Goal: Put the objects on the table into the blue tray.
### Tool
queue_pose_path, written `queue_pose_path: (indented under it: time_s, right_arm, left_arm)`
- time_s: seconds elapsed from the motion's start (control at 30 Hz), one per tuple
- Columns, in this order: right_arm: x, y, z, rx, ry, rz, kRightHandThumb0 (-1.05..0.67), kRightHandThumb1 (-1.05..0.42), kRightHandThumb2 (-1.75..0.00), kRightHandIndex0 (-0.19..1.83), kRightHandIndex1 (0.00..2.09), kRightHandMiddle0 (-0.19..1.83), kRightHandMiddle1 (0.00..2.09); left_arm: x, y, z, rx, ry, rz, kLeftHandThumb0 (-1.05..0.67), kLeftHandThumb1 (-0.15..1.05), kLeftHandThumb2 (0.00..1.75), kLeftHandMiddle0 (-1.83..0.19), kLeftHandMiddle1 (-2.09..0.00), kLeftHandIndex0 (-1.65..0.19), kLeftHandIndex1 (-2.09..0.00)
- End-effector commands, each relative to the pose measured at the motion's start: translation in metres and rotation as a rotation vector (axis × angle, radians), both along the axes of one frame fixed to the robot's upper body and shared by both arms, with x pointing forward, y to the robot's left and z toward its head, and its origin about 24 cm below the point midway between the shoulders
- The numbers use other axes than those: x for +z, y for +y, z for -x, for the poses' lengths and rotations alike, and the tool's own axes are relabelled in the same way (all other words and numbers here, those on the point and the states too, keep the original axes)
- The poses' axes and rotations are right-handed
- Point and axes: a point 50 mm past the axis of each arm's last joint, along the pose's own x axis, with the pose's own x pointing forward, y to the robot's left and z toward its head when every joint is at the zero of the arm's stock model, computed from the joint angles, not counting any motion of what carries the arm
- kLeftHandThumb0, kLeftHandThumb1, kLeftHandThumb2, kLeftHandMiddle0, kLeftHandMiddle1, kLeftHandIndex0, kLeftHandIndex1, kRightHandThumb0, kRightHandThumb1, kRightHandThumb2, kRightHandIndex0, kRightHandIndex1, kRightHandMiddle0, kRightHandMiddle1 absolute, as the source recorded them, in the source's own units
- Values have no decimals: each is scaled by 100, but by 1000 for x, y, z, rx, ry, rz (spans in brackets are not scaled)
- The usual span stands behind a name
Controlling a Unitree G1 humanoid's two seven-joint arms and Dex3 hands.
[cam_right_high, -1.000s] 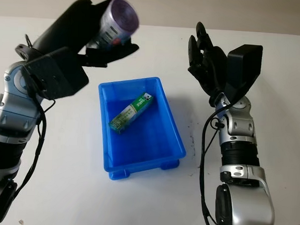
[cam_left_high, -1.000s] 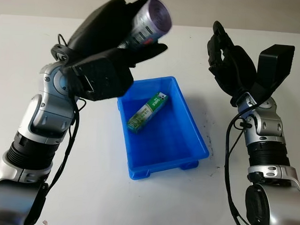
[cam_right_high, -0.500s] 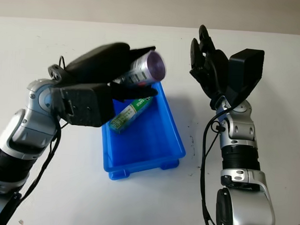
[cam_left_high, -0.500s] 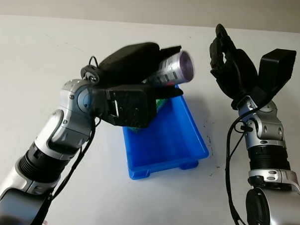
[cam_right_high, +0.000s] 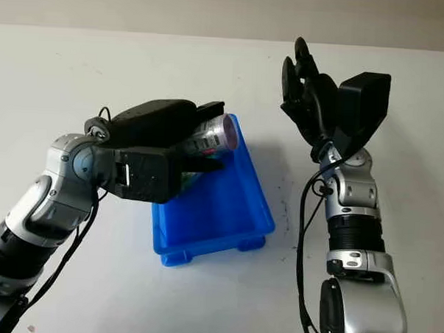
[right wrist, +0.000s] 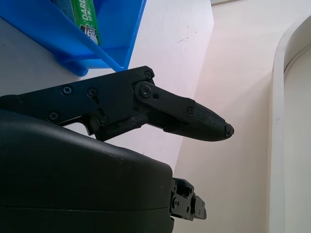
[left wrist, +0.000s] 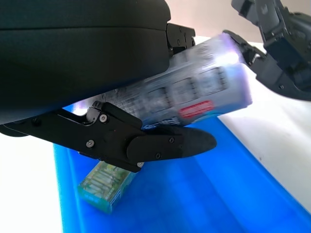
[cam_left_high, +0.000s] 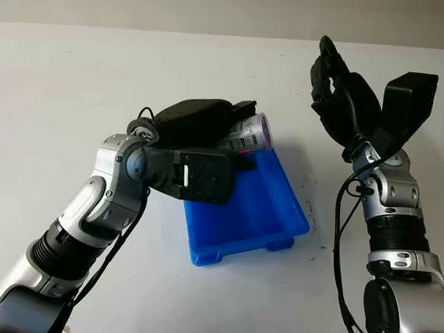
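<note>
- Left eye view: the left hand (cam_left_high: 208, 136) is wrapped around a silver can (cam_left_high: 247, 132) with a purple end, holding it on its side over the far right corner of the blue tray (cam_left_high: 279, 213). The tray sits mid-table on a plain white table (cam_left_high: 64, 78), and there's a strip of beige wall (cam_left_high: 214, 7) along the back edge. A few small dark specks dot the table just right of the tray.
- Right eye view: same scene. The right hand (cam_right_high: 309, 104) is up in the air to the right of the tray, well apart from it, open and holding nothing.
- Left wrist view: close-up of the can clamped between the hand's shell and a black finger (left wrist: 165, 145) underneath. It's got a red label patch. Below it, inside the tray, a green box (left wrist: 104, 184) lies on the tray floor.
- Right wrist view: a black finger (right wrist: 194, 116) sticks out over the white table, and you can see a corner of the blue tray with the green box in it, white lettering on its side.
</note>
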Motion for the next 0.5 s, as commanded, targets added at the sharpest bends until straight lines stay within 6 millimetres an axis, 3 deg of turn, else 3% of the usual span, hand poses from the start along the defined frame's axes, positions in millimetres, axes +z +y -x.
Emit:
queue_pose_path:
  time_s: [0.0, 0.07, 0.2, 0.47]
  right_arm:
    - [3, 3, 1, 2, -21, 3, -61, -105, -72, -19, 0, -19, 0]
    - [2, 3, 1, 4, -21, 4, -61, -105, -72, -19, 0, -19, 0]
    - [1, 2, 1, 4, -18, -1, -59, -105, -72, -19, 0, -19, 0]
    - [1, 2, 1, 7, -26, 6, -60, -105, -73, -19, 0, -19, 0]
  left_arm:
    - [9, 0, -1, -17, -6, 38, -65, 105, 58, 1, -70, 15, -69]
    - [8, 1, -2, -26, 19, 76, -68, 105, 61, 4, -37, 18, -41]
    - [10, 3, -3, -32, 36, 150, -72, 105, 64, 14, -10, 19, -7]
    - [17, 5, -3, -34, 49, 293, -80, 105, 63, 19, 0, 19, 0]
